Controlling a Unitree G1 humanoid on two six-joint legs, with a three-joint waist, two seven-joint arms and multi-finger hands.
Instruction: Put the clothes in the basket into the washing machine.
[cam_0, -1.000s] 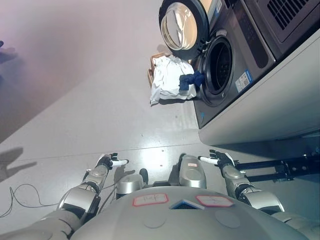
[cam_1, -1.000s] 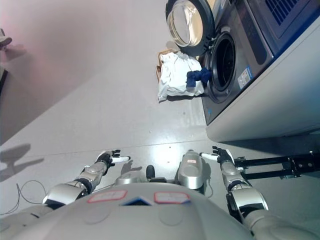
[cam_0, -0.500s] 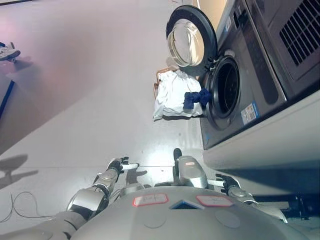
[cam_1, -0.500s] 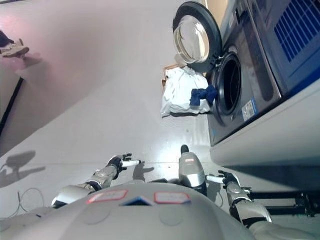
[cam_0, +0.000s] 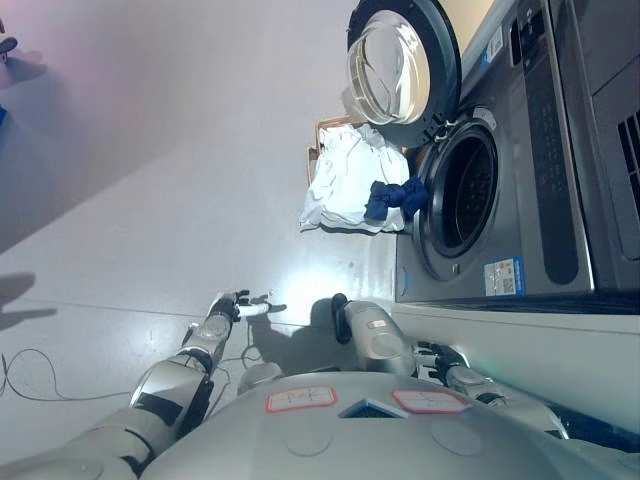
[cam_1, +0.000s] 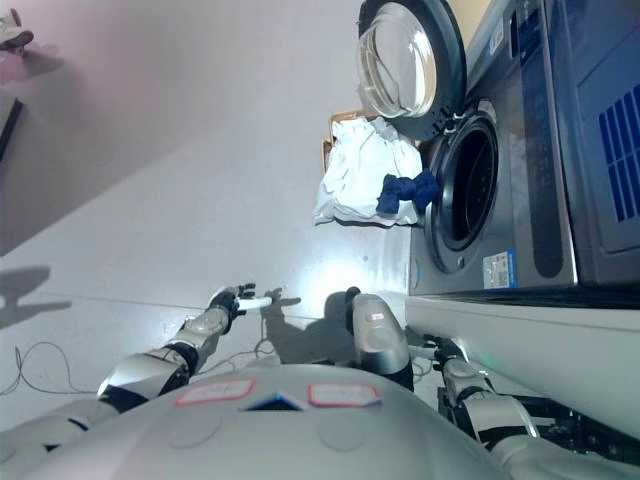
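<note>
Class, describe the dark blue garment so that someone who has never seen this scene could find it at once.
Find the grey washing machine with its round door swung open. On the floor beside its opening lies a heap of white clothes over a basket. The dark blue garment sits on the heap's edge nearest the drum, the only dark item there.
</note>
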